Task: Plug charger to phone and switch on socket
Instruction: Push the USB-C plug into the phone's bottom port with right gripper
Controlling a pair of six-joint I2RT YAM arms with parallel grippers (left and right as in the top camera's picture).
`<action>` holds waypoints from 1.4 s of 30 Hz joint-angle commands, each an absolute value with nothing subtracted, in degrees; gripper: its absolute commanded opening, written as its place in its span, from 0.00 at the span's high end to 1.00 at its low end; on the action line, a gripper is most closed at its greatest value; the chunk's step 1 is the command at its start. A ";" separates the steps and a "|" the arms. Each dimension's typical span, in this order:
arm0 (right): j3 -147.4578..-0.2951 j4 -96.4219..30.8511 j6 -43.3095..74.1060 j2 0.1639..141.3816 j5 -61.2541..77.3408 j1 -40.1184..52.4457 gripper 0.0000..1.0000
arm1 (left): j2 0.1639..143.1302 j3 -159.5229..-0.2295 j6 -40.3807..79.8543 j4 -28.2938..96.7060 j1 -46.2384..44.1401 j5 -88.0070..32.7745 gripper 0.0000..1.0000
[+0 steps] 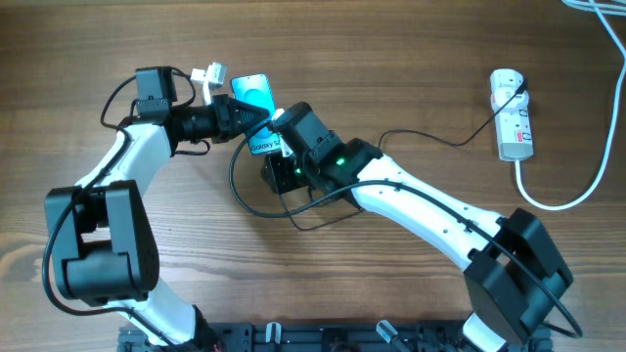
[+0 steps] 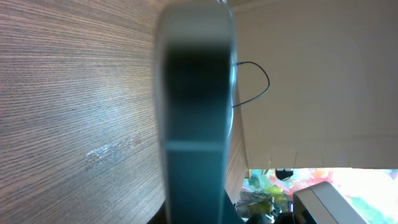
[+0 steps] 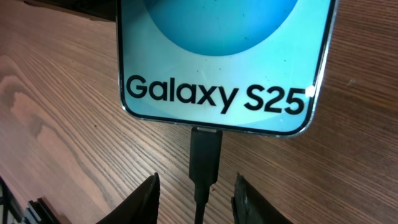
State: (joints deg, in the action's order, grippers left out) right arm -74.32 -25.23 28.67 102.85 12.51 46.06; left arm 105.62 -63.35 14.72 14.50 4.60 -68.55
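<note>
so the right gripper jaws sit released either side of the charger plug at the phone; left gripper is grasping the phone. I'd back off straight, no snagging.

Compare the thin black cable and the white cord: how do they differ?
The black cable is thin, the white cord thicker. The black cable ends in a plug at the bottom edge of the phone; the white cord runs off the picture's top right. Both lead from the power strip.

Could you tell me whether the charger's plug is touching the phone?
Touching: the right wrist view shows the charger plug seated against the phone at its bottom edge, with no gap.
</note>
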 commanded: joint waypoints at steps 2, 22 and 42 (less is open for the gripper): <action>-75.24 -24.88 28.67 101.80 11.35 46.33 0.61 | 104.68 -63.20 17.02 13.69 4.60 -71.13 0.96; -75.24 -23.07 30.13 103.42 11.60 46.33 0.96 | 104.68 -63.20 18.68 13.45 4.60 -71.11 0.96; -75.26 -12.25 27.59 103.70 12.47 43.75 0.95 | 104.68 -63.20 18.46 13.45 4.60 -71.16 0.96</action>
